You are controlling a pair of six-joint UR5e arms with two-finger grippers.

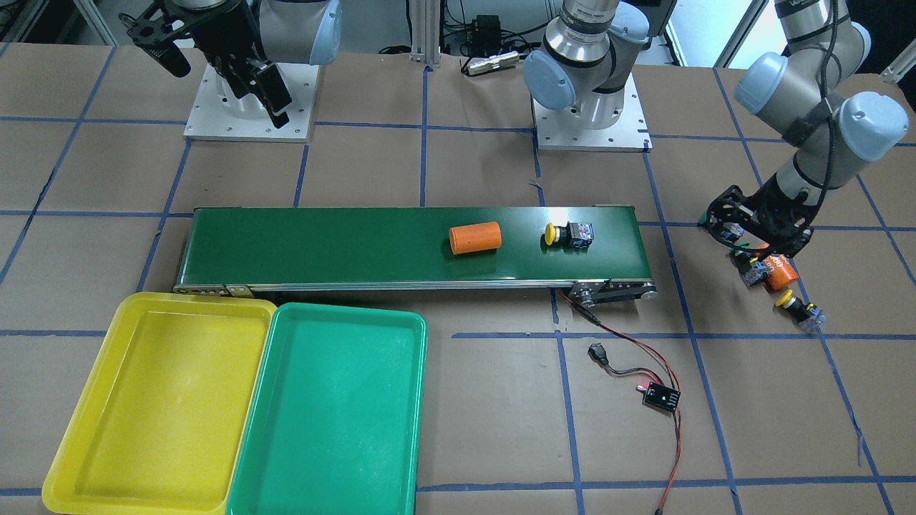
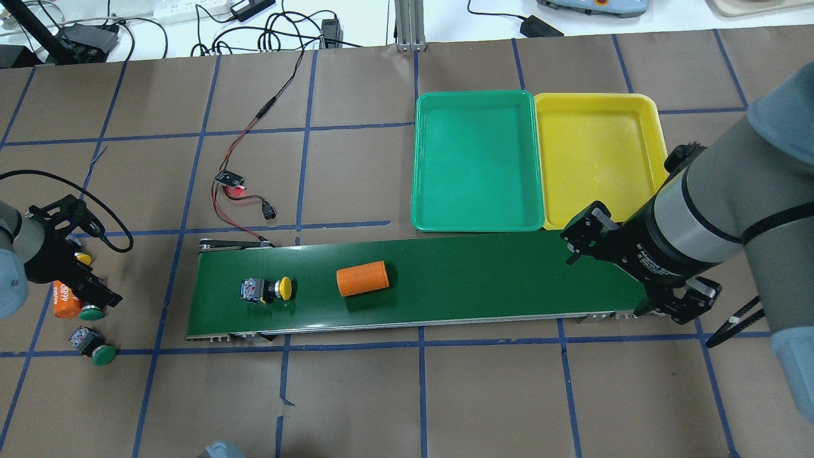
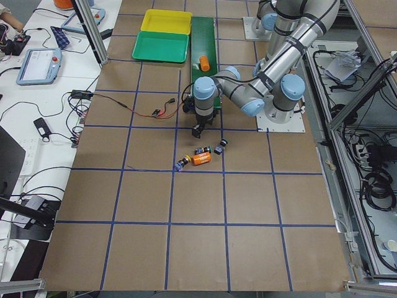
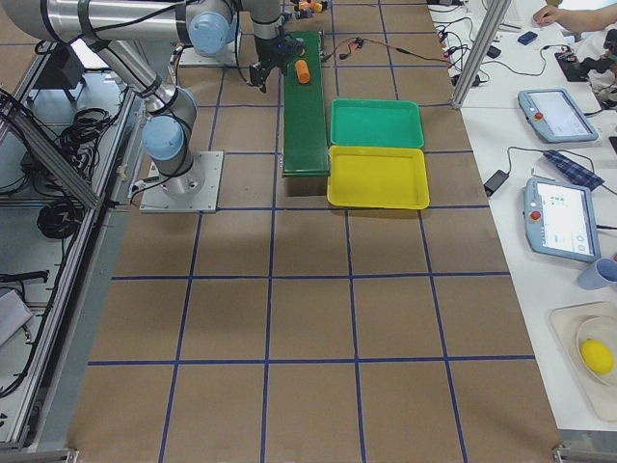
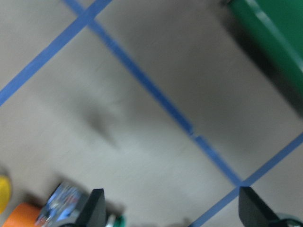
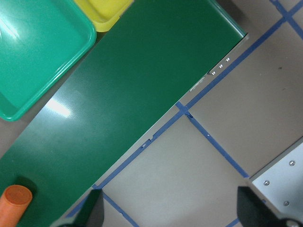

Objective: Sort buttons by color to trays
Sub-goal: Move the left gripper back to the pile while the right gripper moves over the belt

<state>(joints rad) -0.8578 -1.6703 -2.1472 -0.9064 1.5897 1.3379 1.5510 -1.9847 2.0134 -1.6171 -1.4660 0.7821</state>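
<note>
The tabletop point(image 1: 494, 429) is covered in brown paper marked into squares with blue tape, and a long dark-green conveyor belt point(image 1: 322, 247) runs across its middle.

One yellow button point(image 1: 569, 234) lies on its side on the belt, near the end far from the trays, with an orange cylinder point(image 1: 474, 237) a little further along. The other three buttons are on the tabletop past that end. A green button point(image 2: 92, 312) lies just beside a second orange cylinder point(image 2: 63, 300), another green button point(image 2: 95, 348) sits near it, and a second yellow button point(image 1: 796, 305) lies on the cylinder's other side.

The yellow tray point(image 1: 86, 429) and green tray point(image 1: 401, 429) sit touching, side by side, at the belt's opposite end. No button is in either.

The left fingers point(image 5: 97, 210) hang spread wide above the cluster and hold nothing. The wrist view is blurred, with a button body near one fingertip. The right fingers point(image 6: 250, 208) are also apart and empty, hovering over the robot-side edge of the belt at its tray end.

Sorting looks barely begun, and the step in hand seems to be fetching the next button from the cluster. That calls for lowering the left fingers around one blocky body without catching the cylinder beside it. The yellow one on the belt looks meant for the right arm and the yellow tray.
</note>
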